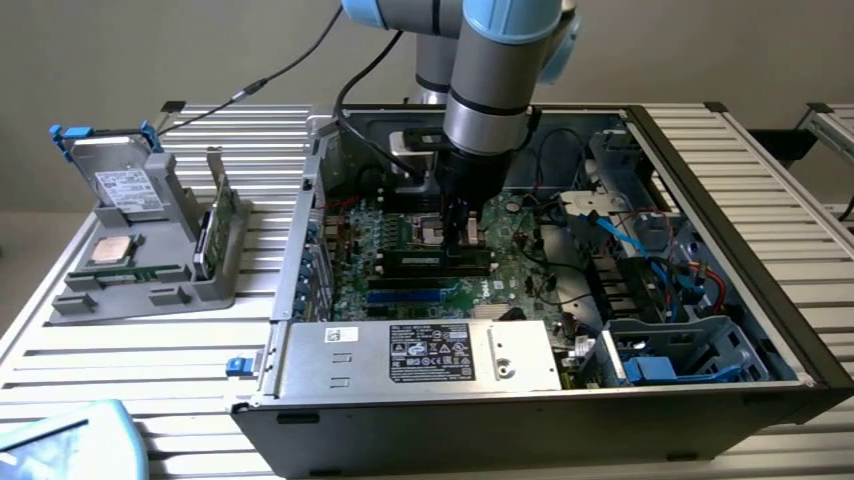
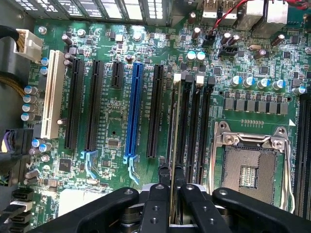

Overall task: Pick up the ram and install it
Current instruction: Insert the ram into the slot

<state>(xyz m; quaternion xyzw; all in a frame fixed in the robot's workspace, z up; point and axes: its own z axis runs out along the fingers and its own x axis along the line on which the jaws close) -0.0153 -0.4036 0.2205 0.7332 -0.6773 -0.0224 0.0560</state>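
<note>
The ram [image 2: 175, 121] is a thin green stick seen edge-on, running along the black memory slots [image 2: 190, 121] next to the empty processor socket [image 2: 250, 165]. My gripper [image 2: 171, 177] is shut on the ram's near end, one black finger on each side of it. In the exterior view the gripper [image 1: 463, 240] reaches straight down into the open computer case [image 1: 747, 180], just above the motherboard [image 1: 400, 245]. I cannot tell whether the ram sits in a slot or hovers just over it.
A grey holder [image 1: 147, 270] on the exterior view's left carries a silver hard drive [image 1: 123, 185], a square processor chip [image 1: 112, 251] and an upright green board [image 1: 220, 215]. The power supply [image 1: 427, 352] lies along the case's front. A blue slot [image 2: 133, 107] and cables [image 1: 641, 240] flank the work area.
</note>
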